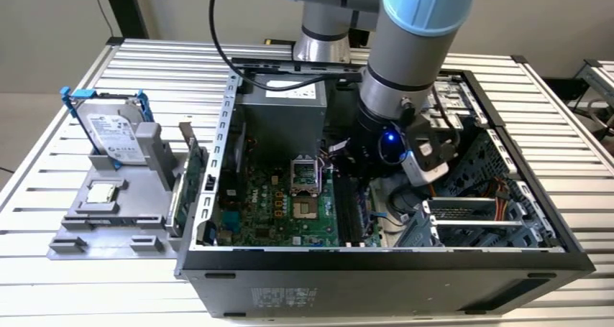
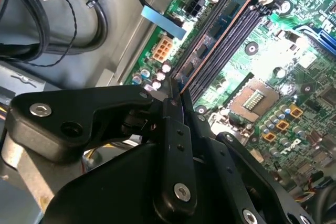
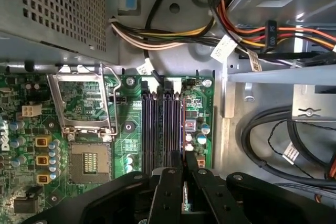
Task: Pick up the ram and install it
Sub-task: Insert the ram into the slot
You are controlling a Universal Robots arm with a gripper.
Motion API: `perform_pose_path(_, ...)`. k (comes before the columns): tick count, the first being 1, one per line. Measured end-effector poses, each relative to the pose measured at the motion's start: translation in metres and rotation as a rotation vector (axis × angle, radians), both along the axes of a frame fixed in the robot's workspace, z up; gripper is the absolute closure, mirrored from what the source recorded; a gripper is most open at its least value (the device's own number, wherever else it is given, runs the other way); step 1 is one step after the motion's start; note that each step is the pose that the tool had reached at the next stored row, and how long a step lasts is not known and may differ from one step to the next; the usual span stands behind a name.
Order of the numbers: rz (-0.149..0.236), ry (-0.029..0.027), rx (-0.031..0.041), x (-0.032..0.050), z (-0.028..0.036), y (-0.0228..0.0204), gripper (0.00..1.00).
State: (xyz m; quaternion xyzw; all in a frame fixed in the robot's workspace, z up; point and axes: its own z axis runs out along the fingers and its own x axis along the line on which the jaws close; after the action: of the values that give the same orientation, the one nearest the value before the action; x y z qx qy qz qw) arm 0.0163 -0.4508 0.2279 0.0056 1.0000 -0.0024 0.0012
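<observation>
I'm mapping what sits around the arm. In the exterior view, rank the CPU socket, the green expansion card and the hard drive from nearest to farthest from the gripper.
1. CPU socket, just to the exterior view's left of the gripper, inside the case.
2. Green expansion card, upright outside the case's left wall.
3. Hard drive, farthest left on the grey stand.

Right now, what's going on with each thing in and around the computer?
ram: held by the fingers, standing on edge in a motherboard slot.
gripper: shut on the ram, down inside the case.
computer case: side open, motherboard showing.
processor socket: empty, its metal frame flipped up.
hard drive: upright in the grey holder outside the case.
</observation>
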Motion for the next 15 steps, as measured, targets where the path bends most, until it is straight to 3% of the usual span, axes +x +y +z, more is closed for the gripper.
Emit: perform_pose_path(15,0.001,0.0001,-0.0002,-0.0008,-0.0091,-0.0005,1.00)
